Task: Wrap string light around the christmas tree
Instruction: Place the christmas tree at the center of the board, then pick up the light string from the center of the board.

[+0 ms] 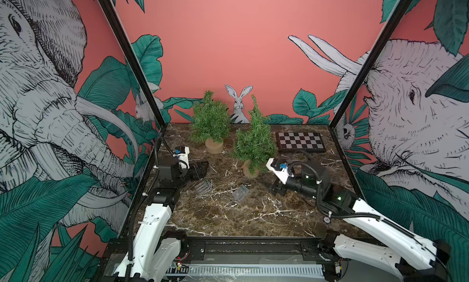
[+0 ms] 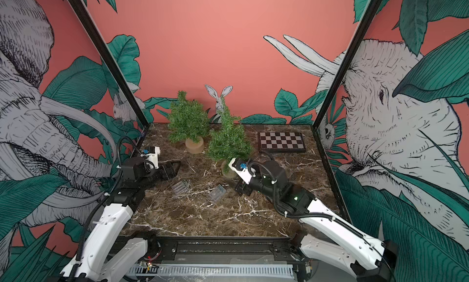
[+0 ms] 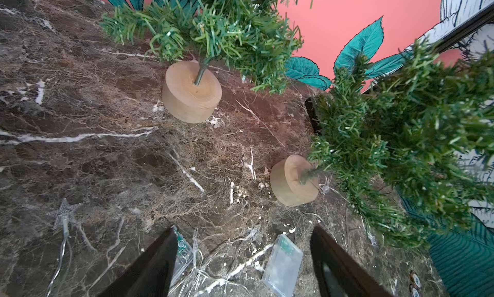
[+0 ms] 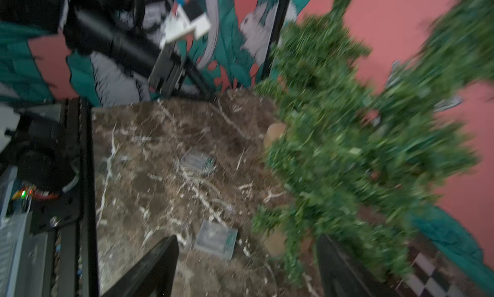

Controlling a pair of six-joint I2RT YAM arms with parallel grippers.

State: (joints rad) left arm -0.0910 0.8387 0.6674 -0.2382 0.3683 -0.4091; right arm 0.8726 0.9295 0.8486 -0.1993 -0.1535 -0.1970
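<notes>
The thin clear-wire string light with silver stars [image 3: 196, 244] is spread loosely on the brown marble counter [image 1: 228, 217], just ahead of the left jaws, which are spread and empty. The right jaws, also spread, are placed beside the small green artificial tree [image 1: 255, 143].

- No legible text, brand, number or sign found in any view.
- Small round sticker [image 1: 327, 219] on the marble table [image 1: 223, 217], beside the right arm: marking too small to read.
</notes>
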